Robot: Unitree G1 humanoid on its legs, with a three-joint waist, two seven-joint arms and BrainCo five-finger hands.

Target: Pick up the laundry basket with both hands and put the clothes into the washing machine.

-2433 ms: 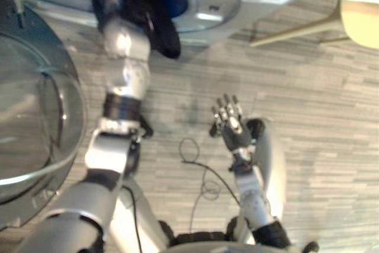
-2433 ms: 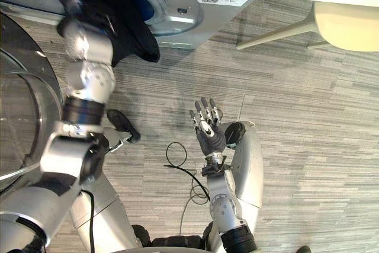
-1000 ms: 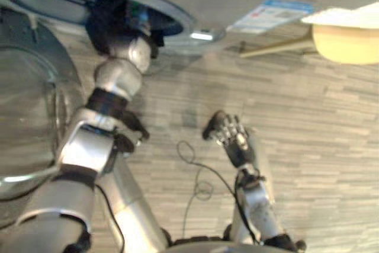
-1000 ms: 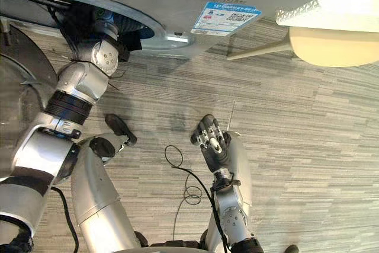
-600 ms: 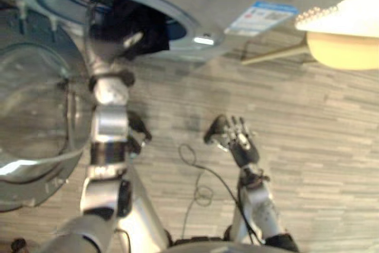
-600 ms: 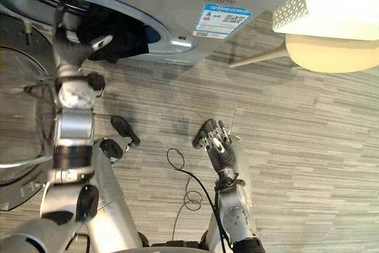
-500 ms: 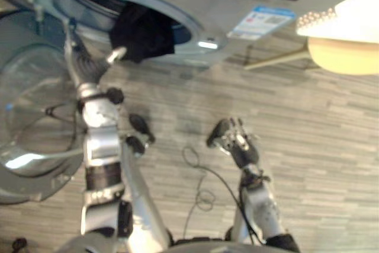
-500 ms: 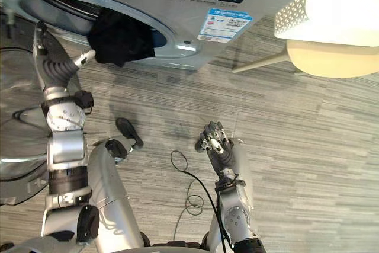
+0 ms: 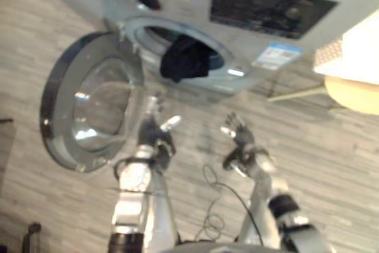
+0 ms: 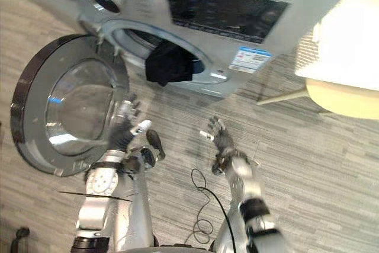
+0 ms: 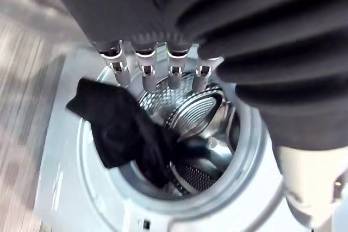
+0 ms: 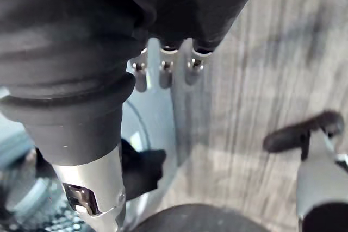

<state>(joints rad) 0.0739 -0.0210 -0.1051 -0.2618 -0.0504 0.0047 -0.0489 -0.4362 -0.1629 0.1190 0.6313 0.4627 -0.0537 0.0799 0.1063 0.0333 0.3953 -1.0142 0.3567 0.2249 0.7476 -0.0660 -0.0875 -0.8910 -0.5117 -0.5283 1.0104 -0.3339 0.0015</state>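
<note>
The black garment [image 10: 169, 63] is hung half out over the rim of the washing machine [image 10: 237, 10], at 1 o'clock from the nearer left hand [image 10: 126, 128] and 11 o'clock from the right hand [image 10: 220, 139], both empty, fingers straight.

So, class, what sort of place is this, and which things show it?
Probably a laundry area: a front-loading washing machine stands with its round door swung open, a dark garment hangs from the drum opening, and a white perforated basket sits at the right.
</note>
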